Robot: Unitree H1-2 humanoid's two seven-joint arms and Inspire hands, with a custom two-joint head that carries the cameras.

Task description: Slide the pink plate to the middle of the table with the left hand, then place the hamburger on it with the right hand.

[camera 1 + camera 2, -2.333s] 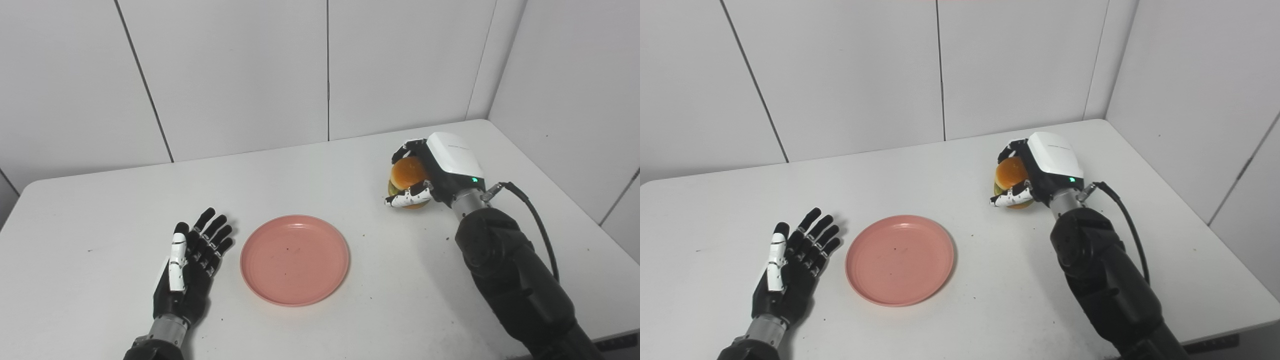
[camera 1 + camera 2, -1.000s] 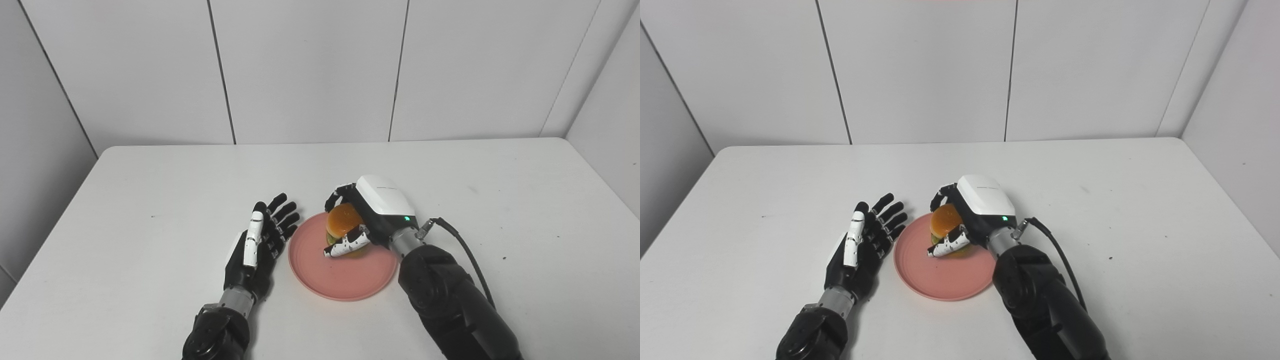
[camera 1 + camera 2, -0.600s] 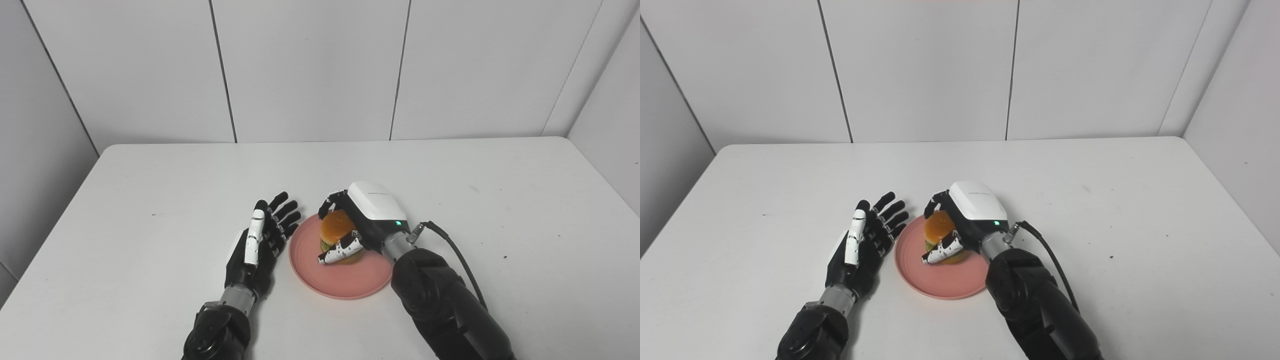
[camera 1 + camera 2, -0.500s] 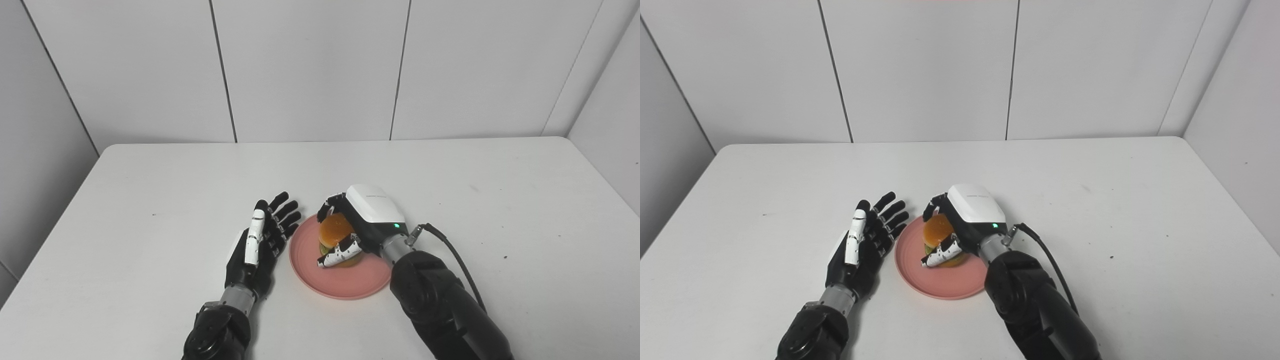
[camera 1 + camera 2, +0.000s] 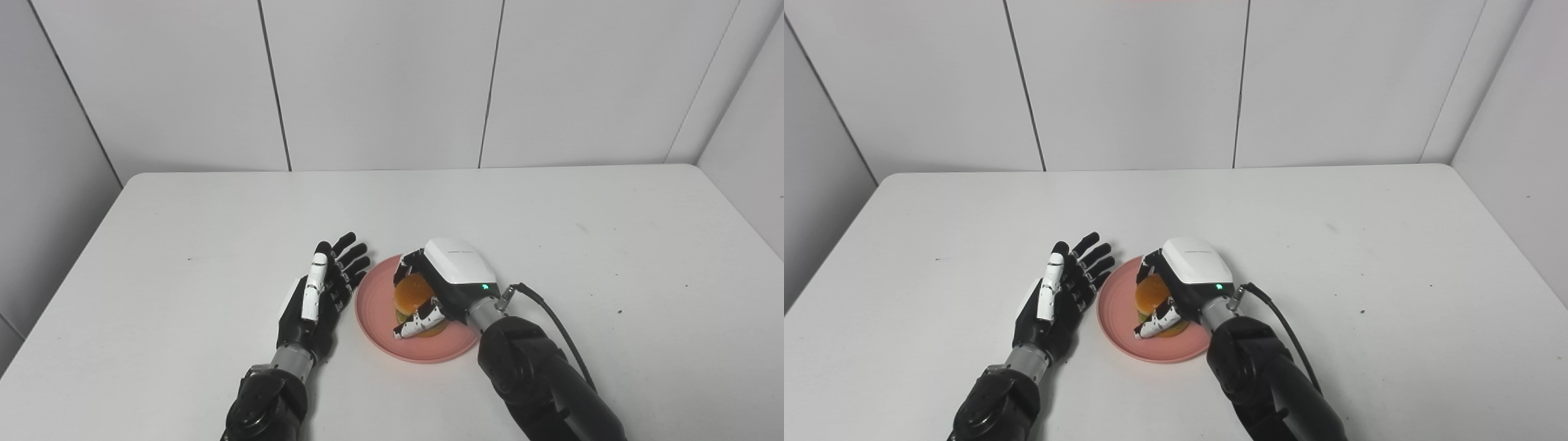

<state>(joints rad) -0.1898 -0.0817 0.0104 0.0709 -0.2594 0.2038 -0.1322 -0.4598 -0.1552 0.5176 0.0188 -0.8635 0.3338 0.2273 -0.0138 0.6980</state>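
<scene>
The pink plate (image 5: pixel 373 303) is lying on the white tabletop (image 5: pixel 184 220) a little below and just left of the centre of the frame. The hamburger (image 5: pixel 411 295) is sitting over the plate's inner area, its orange bun showing from above and a green layer peeking out below it; whether its underside is already resting on the plate is hard to tell, since the fingers are covering its lower edge.

The right robot hand (image 5: pixel 442 288) is reaching in from the lower right of the frame and is gripping the hamburger: its dark fingers are curling around the far side of the bun, while its white and black thumb (image 5: pixel 419 323) is pressing along the near side. The white back cover of this hand, with a small green light, is facing up, and a black cable (image 5: pixel 551 312) is looping from the wrist toward the right.

The left robot hand (image 5: pixel 318 297) is lying palm up on the tabletop just left of the plate, holding nothing, its fingers spread apart and pointing toward the upper right. Its fingertips are sitting just beside the plate's left rim; contact with the rim cannot be made out.

Pale wall panels (image 5: pixel 380 79) are filling the upper part of the frame behind the tabletop.
</scene>
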